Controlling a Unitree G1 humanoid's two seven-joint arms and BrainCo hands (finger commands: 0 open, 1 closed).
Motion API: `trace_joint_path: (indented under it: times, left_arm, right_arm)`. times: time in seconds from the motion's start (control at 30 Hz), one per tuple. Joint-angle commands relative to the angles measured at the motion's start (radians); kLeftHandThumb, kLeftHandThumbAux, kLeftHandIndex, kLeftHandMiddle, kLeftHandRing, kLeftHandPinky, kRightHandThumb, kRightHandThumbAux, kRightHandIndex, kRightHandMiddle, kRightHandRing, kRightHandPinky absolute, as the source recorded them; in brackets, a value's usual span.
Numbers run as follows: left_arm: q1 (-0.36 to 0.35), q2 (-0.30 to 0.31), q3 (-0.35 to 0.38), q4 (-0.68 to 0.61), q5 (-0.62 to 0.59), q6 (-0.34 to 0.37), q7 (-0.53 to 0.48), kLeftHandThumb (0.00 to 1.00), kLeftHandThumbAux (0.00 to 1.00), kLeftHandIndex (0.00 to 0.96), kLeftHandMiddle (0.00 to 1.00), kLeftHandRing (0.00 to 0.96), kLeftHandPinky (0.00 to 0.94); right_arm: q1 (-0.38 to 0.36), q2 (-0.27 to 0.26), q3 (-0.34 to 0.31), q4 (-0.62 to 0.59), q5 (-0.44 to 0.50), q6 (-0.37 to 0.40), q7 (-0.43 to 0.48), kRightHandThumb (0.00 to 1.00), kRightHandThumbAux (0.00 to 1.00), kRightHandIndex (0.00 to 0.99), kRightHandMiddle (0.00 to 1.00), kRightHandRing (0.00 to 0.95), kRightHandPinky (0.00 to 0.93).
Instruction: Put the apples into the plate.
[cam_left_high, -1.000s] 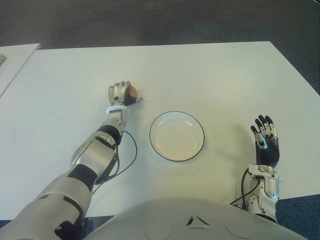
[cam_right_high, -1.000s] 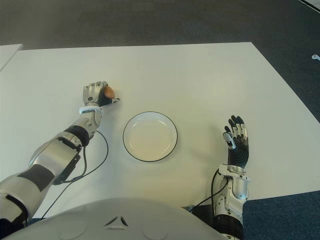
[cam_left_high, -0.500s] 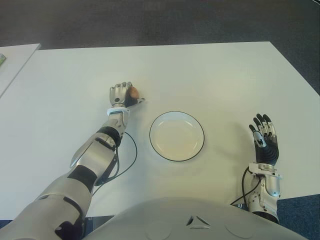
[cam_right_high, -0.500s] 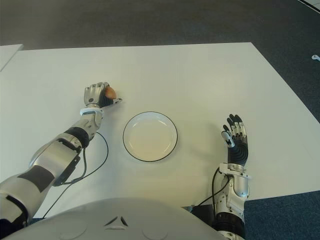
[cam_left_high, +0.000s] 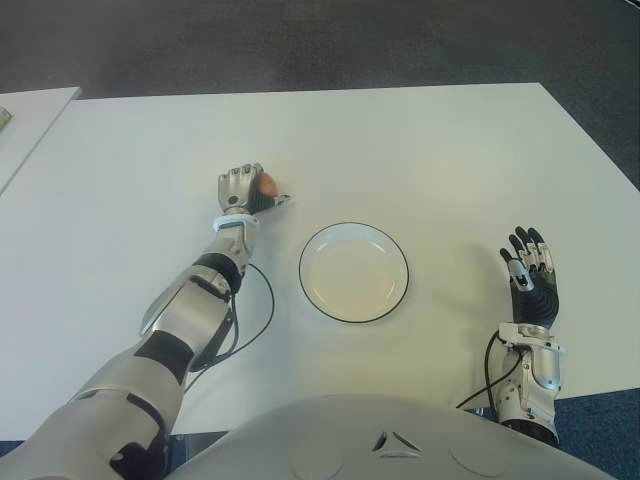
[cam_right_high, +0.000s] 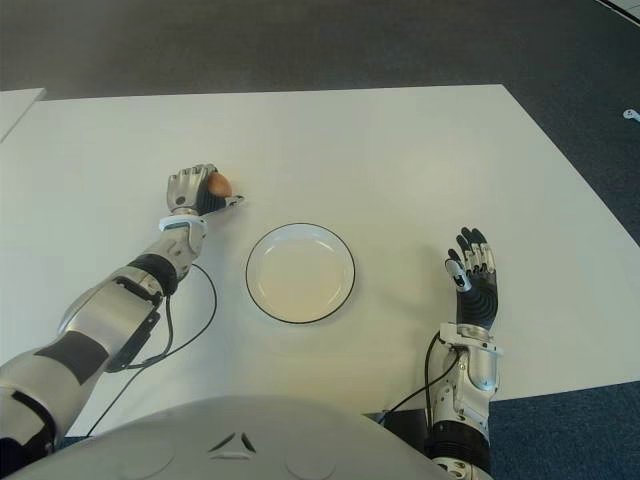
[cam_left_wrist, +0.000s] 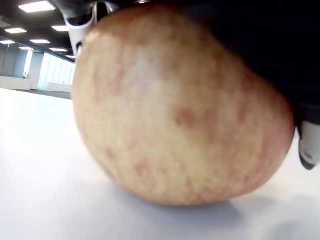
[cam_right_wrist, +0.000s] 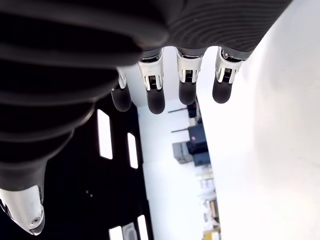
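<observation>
White worktop (cam_left_high: 430, 150), dark carpet beyond; apple gripped, plate unfilled.
One apple (cam_left_high: 267, 183) is clasped by the curled left robot hand (cam_left_high: 243, 188), low against the worktop, left of and beyond the plate (cam_left_high: 353, 272), presumably for carrying across. The right robot hand (cam_left_high: 530, 272) is seen right of the plate, fingers spread, holding nothing.

One apple (cam_left_wrist: 180, 110), yellowish with red blotches and streaks, sits on the white table (cam_left_high: 420, 150), its underside touching the surface. The left hand (cam_left_high: 243, 189) is curled over it, so only its top shows from above. The plate (cam_left_high: 353, 271), round, white with a thin dark rim, lies flat and empty, near the apple on its right.
</observation>
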Motion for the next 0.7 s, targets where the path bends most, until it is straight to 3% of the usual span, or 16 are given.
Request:
trace_joint_path:
  times: [0.03,0.37,0.47,0.7]
  left_arm:
    - [0.017,0.039,0.014,0.016,-0.024,-0.04,-0.086,0.855,0.667,0.4,0.537,0.857,0.811]
    - [-0.136,0.149,-0.007,-0.063,0.007,-0.078,-0.216,0.853,0.668,0.398,0.535,0.843,0.799]
    - [-0.14,0.167,-0.018,-0.112,0.02,-0.086,-0.221,0.853,0.668,0.398,0.534,0.84,0.798]
    - [-0.085,0.258,0.008,-0.428,0.025,-0.097,-0.266,0.853,0.669,0.399,0.532,0.83,0.79]
  right_arm:
    - [-0.002,0.009,0.01,0.095,-0.011,-0.004,0.024,0.083,0.618,0.088,0.111,0.052,0.0]
    - [-0.053,0.0,0.013,0.236,-0.042,-0.137,0.084,0.092,0.628,0.073,0.069,0.027,0.014]
    - [-0.057,0.007,0.017,0.243,-0.054,-0.157,0.084,0.094,0.633,0.074,0.065,0.025,0.016]
    - [-0.071,0.021,0.021,0.267,-0.069,-0.175,0.077,0.091,0.635,0.078,0.063,0.023,0.007]
